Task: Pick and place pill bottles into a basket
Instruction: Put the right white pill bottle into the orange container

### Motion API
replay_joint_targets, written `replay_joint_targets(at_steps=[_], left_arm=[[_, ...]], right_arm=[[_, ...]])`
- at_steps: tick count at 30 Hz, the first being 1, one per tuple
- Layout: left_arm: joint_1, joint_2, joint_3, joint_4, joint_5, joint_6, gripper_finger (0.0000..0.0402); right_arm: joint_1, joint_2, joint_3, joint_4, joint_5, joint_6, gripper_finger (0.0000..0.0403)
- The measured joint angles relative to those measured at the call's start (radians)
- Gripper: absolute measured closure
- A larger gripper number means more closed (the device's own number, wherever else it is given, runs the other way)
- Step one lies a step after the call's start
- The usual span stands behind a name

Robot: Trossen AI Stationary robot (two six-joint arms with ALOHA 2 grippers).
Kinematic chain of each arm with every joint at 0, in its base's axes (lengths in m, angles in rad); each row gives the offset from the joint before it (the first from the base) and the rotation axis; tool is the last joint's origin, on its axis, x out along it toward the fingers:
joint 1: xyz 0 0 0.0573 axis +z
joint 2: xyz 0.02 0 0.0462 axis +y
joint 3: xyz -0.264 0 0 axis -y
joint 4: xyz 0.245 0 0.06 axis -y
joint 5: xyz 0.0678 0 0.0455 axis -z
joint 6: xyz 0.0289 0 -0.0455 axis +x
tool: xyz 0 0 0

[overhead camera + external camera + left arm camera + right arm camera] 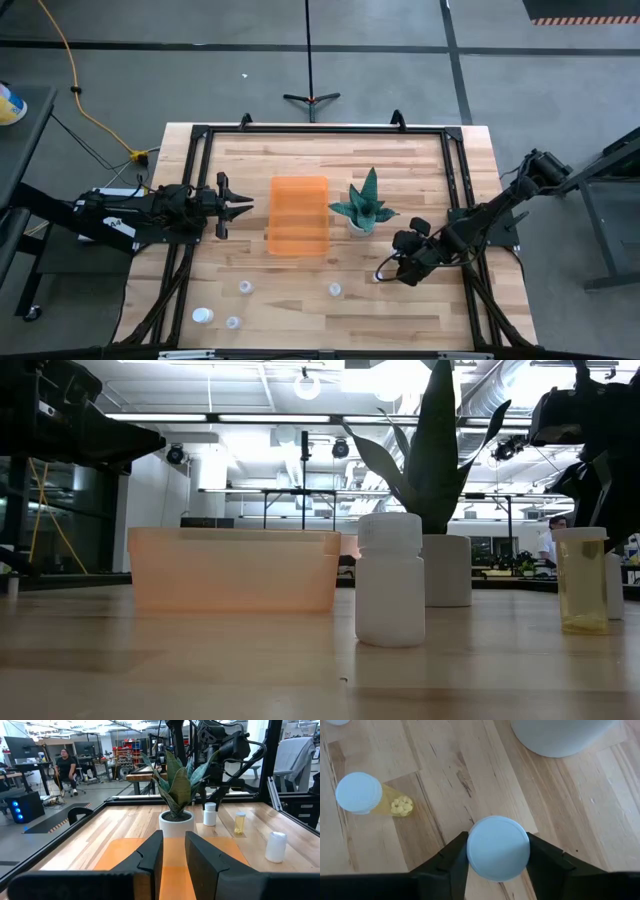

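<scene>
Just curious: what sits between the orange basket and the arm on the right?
A potted plant stands between the basket and the right gripper, seen from the high view.

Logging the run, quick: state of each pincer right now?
Left pincer: open, empty, beside the basket.
Right pincer: closed around a pill bottle.

Both arms are dark, near-black, built of jointed segments. The left arm (120, 215) has a white sheet beneath it and ends in a dark two-finger gripper (235, 205). Its fingers (150, 857) are matt black, wedge-shaped, with flat inner faces. The right arm (500, 205) carries a looped black cable by its gripper (400, 262); its fingers (547, 862) are likewise matt black and angular.
</scene>
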Motion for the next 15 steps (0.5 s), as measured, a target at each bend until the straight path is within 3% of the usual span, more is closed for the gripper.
replay_joint_targets(at_steps=[6, 15], left_arm=[[0.0, 0.0, 0.0, 0.0, 0.0, 0.0, 0.0284], [0.0, 0.0, 0.0, 0.0, 0.0, 0.0, 0.0284]], right_arm=[[0.0, 0.001, 0.082, -0.039, -0.002, -0.042, 0.0251], [0.0, 0.001, 0.254, 0.001, 0.12, -0.201, 0.0242]])
